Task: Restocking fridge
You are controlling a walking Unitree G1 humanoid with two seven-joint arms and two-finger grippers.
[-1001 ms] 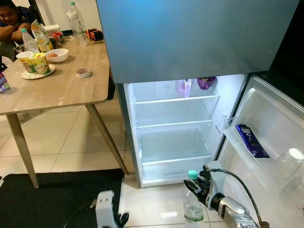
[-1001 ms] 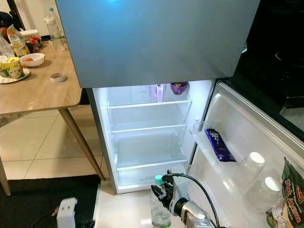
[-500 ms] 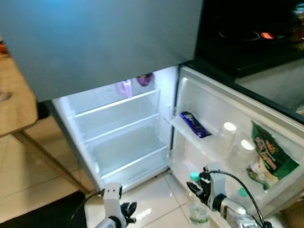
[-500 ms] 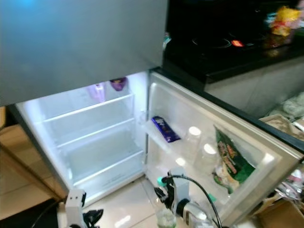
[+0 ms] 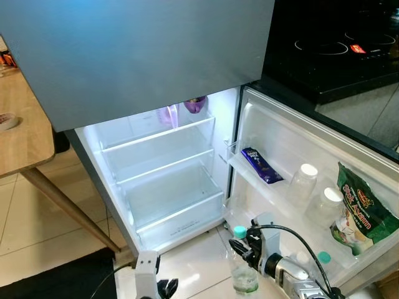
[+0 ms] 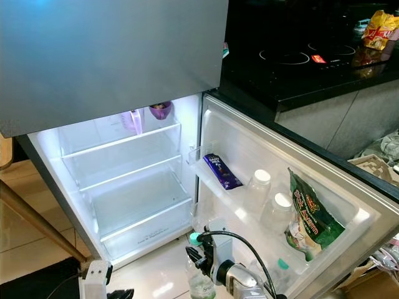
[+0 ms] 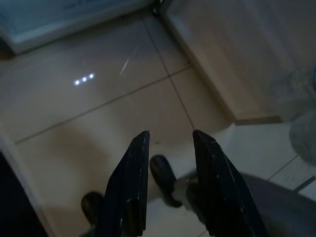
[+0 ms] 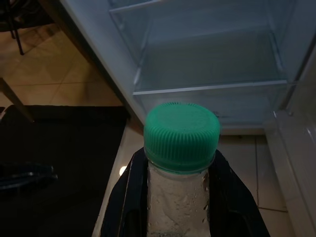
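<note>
While standing open, fridge [image 5: 162,180] lit inside, shelves bare but for a purple bowl [image 5: 196,104] and a pale jug [image 5: 167,116] up on the top shelf. Door [image 5: 293,149] swung out to the right, with a blue chocolate bar [image 5: 261,165] in its upper rack [image 5: 249,177], then two white-capped jars [image 5: 302,182] and a green snack bag [image 5: 361,208] further along. Lower down in the door, another green-capped bottle [image 5: 322,257] just showing.

Right gripper [image 5: 247,254] low in front of the door, jaws clamped on a clear bottle [image 5: 242,268] just under its green cap [image 8: 181,136]; bottle upright, held above the tiled floor [image 5: 193,261] near the fridge's bottom corner. Seen from the right wrist, black fingers [image 8: 126,197] pressed against both sides of the neck, droplets on the plastic.

Left gripper [image 7: 170,143] hanging low over the floor tiles beside a black mat [image 5: 56,280], jaws slightly apart and gripping nothing.

Wooden tabletop [image 5: 19,134] off to the left, a small roll of tape at its edge. Black hob [image 5: 330,53] above and behind the door.
</note>
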